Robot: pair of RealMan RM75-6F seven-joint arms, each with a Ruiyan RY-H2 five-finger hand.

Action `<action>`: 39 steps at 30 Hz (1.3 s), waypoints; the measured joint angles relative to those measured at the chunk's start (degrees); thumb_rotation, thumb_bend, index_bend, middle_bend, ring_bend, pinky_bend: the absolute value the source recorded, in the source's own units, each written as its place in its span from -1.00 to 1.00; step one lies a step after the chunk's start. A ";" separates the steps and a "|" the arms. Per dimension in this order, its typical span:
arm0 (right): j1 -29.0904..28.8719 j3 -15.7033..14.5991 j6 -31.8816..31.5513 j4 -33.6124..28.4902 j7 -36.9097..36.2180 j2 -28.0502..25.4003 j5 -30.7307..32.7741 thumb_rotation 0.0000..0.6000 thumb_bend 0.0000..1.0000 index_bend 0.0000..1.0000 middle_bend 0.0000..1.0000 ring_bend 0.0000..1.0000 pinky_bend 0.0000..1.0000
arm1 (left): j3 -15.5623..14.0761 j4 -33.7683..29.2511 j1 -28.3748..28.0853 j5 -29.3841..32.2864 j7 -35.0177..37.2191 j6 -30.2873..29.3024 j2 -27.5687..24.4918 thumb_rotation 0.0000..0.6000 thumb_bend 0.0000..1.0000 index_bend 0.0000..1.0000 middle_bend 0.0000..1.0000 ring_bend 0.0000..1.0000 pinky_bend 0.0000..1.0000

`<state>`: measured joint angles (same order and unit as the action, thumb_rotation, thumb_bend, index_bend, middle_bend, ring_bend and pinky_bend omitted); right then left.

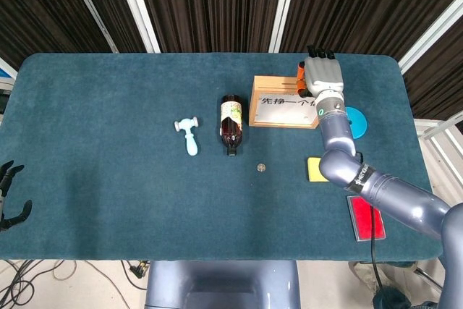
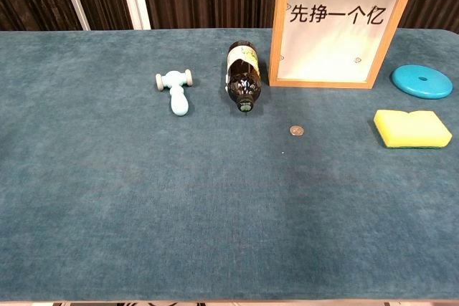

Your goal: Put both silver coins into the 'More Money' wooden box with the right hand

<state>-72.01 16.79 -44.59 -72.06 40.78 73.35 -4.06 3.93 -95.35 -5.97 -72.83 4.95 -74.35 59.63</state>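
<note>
A table (image 1: 108, 200) covered in dark teal felt fills most of the head view, its corners rounded. Behind it, across the top of the frame, hangs a dark ribbed curtain (image 1: 210, 5) crossed by slanting white bars (image 1: 137, 5). At the lower left of the frame, cables (image 1: 43, 280) lie on a pale floor. Light is even, with no hard shadows

coin (image 2: 296, 130) before box (image 2: 334, 30) (bottle (image 2: 243, 77) left), sponge (image 2: 412, 128) right
</note>
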 measured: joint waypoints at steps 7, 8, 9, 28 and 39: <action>0.02 -0.28 0.18 -0.34 -0.10 -0.29 0.05 1.00 0.19 -0.02 -0.97 -1.00 -1.00 | 0.01 -0.04 0.01 0.11 -0.03 0.04 -0.01 1.00 -0.20 -0.72 -1.00 -1.00 -0.97; 0.02 -0.28 0.20 -0.36 -0.16 -0.31 0.00 1.00 0.19 -0.03 -0.97 -1.00 -1.00 | 0.01 -0.05 0.01 0.15 -0.02 0.06 -0.02 1.00 -0.20 -0.72 -1.00 -1.00 -0.97; 0.04 -0.27 0.18 -0.42 -0.26 -0.34 -0.08 1.00 0.19 -0.03 -0.97 -1.00 -1.00 | 0.02 -0.05 0.01 0.17 -0.02 0.07 -0.02 1.00 -0.20 -0.72 -1.00 -1.00 -0.97; 0.45 -0.64 -0.31 -2.71 -1.23 -1.67 -0.76 1.00 0.19 -0.18 -0.98 -1.00 -1.00 | 0.03 -0.35 -0.07 0.74 -0.19 0.56 -0.21 1.00 -0.20 -0.72 -1.00 -1.00 -0.97; 2.95 0.08 -8.10 -8.20 -4.89 -3.29 -9.70 1.00 0.03 -0.23 -0.98 -1.00 -1.00 | 0.07 -0.53 0.06 0.78 -0.29 0.26 -0.21 1.00 -0.20 -0.72 -1.00 -1.00 -0.97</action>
<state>-69.06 16.88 -52.70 -80.26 35.89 70.05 -13.76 4.01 -95.89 -5.91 -72.06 4.66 -74.09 59.42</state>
